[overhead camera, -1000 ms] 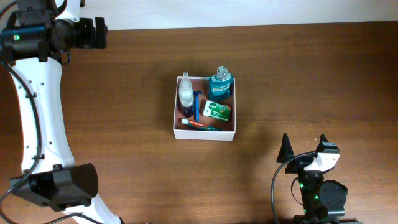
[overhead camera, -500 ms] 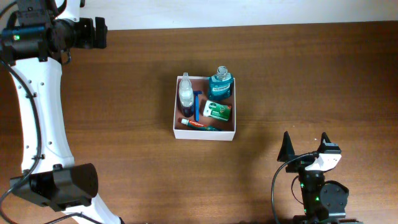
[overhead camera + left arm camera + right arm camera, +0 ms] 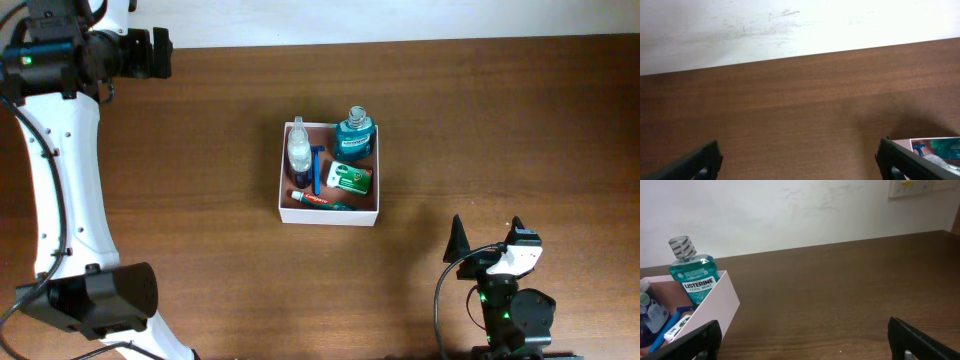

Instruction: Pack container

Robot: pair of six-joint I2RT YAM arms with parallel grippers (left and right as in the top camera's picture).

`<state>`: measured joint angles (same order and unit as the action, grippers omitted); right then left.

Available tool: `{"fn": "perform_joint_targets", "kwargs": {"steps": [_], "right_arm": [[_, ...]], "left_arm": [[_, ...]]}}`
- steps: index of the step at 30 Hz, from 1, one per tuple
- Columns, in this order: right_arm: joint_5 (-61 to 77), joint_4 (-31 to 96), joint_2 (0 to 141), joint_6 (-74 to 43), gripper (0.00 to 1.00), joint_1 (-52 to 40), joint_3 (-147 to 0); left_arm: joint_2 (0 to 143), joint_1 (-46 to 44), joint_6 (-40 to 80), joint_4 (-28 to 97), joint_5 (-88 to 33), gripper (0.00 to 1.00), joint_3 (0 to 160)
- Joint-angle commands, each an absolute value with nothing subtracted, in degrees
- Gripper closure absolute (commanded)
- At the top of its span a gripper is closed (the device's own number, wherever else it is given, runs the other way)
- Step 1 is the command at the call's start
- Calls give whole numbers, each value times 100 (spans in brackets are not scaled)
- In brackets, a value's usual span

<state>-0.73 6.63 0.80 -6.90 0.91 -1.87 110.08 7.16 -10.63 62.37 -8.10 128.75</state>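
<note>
Well off the container (image 3: 330, 215) — left gripper (image 3: 797, 161), right gripper (image 3: 488, 234) spread wide.

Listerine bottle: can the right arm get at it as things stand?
Probably yes. The right gripper is open, with bare tabletop between it and the container. The Listerine bottle stands upright in a corner, its cap above the wall, nothing over it.

Container (image 3: 921, 141) cut off at left wrist view's lower right corner.
</note>
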Motion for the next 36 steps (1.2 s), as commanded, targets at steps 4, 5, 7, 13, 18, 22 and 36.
{"fn": "perform_joint_targets", "kwargs": {"steps": [4, 5, 7, 13, 18, 22, 36], "right_arm": [[-62, 661, 19, -631, 1, -73, -132], [-62, 661, 19, -628, 1, -134, -132], [-62, 661, 19, -628, 2, -222, -132], [-60, 661, 19, -628, 2, -220, -132], [-60, 661, 19, -628, 1, -220, -132], [-62, 661, 19, -628, 2, -220, -132], [-60, 661, 19, -628, 2, -220, -132]], "left_arm": [[10938, 714, -1009, 6226, -808, 1, 12921], [10938, 714, -1009, 6226, -808, 1, 12921], [10938, 714, -1009, 6226, -808, 1, 12921], [10938, 714, -1009, 6226, -808, 1, 12921], [10938, 714, -1009, 6226, -808, 1, 12921], [10938, 714, -1009, 6226, -808, 1, 12921], [10938, 714, -1009, 6226, -808, 1, 12921]]}}
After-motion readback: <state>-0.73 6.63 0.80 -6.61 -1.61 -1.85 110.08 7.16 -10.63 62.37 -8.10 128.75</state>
